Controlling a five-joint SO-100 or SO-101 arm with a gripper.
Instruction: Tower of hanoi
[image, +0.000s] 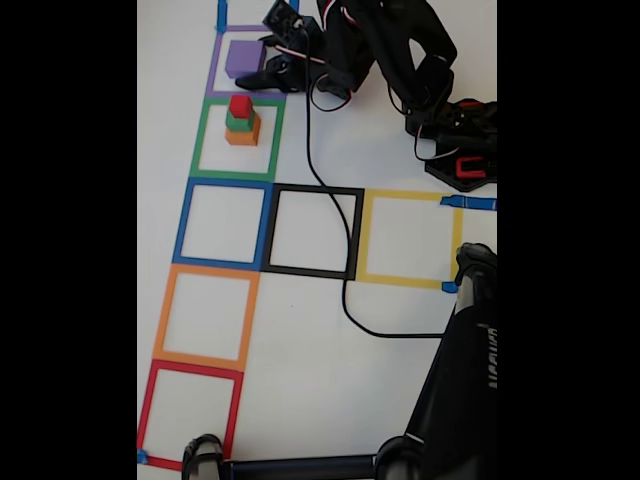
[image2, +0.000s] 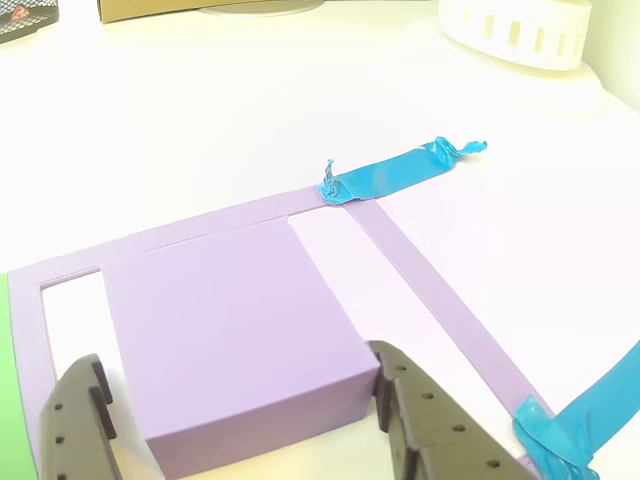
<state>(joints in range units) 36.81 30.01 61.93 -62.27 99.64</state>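
While the gripper stood wide, one finger on each side of the purple cube inside the purple tape square, red cube, green cube and orange cube sat stacked in the green square.

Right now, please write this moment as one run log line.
gripper: open, fingers either side of purple cube | cube: in purple square | red, green, orange cubes: stacked in green square
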